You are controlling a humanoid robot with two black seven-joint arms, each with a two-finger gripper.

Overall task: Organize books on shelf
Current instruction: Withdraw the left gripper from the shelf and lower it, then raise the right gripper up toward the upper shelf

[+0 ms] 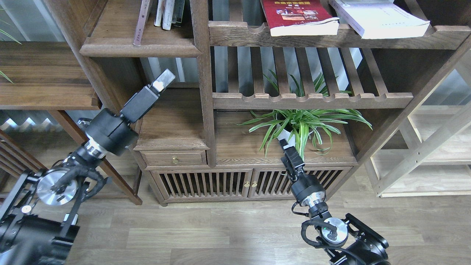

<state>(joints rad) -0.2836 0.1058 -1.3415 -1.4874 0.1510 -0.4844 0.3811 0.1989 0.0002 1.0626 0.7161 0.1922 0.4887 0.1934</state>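
Left hand (163,80) is raised, fingers pressed together, holding nothing; upright books (167,13) stand just above it on the shelf (140,46). Right hand (285,144), grip unclear, sits low; red book (300,16) and white book (379,18) lie well above it.

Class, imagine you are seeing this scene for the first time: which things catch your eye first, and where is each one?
The green spider plant stands out first, on the dark wooden shelf above its slatted doors. Next come the red book and the thick white book, lying flat on the top slatted rack. Two black arms reach in from below: the left gripper is raised near the shelf's left compartment, and the right gripper sits just before the plant.
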